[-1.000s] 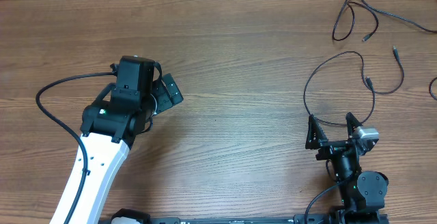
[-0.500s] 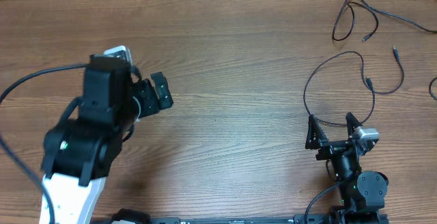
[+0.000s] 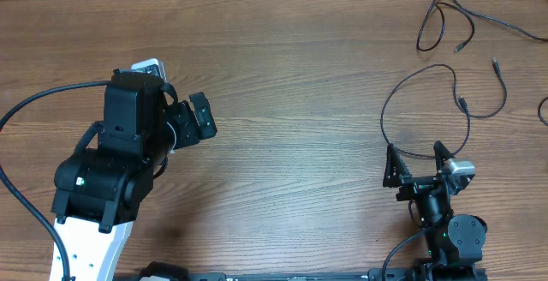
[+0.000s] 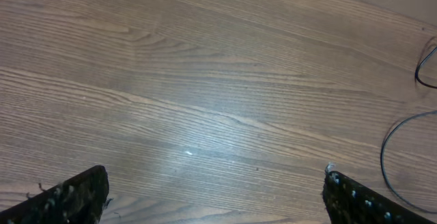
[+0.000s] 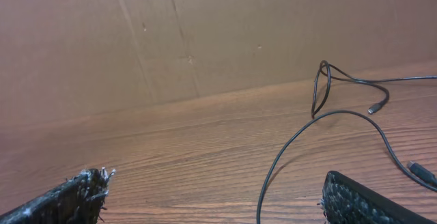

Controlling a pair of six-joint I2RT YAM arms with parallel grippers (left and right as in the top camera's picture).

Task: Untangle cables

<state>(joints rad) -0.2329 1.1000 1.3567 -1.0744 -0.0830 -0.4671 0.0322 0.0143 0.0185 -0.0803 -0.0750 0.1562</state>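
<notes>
Thin black cables lie loose at the table's right. One cable [image 3: 425,67] makes a wide loop just beyond my right gripper [image 3: 417,161]. A second cable [image 3: 445,20] sits bunched at the far right, and a short piece [image 3: 503,92] lies beside the loop. In the right wrist view the looped cable [image 5: 276,173] runs between the open jaws of my right gripper [image 5: 215,193] without touching them, and the bunched cable [image 5: 321,80] lies farther back. My left gripper [image 3: 199,118] hangs open over bare wood at the left, far from the cables, and the left wrist view shows this gripper [image 4: 215,186] empty.
A brown cardboard wall [image 5: 205,33] stands along the far edge of the wooden table [image 3: 291,101]. Cable arcs [image 4: 388,156] show at the right edge of the left wrist view. Another cable bit [image 3: 543,110] pokes in at the overhead view's right border.
My left arm has swung to the left and risen toward the camera, then held still. The right arm and the cables have not moved.
</notes>
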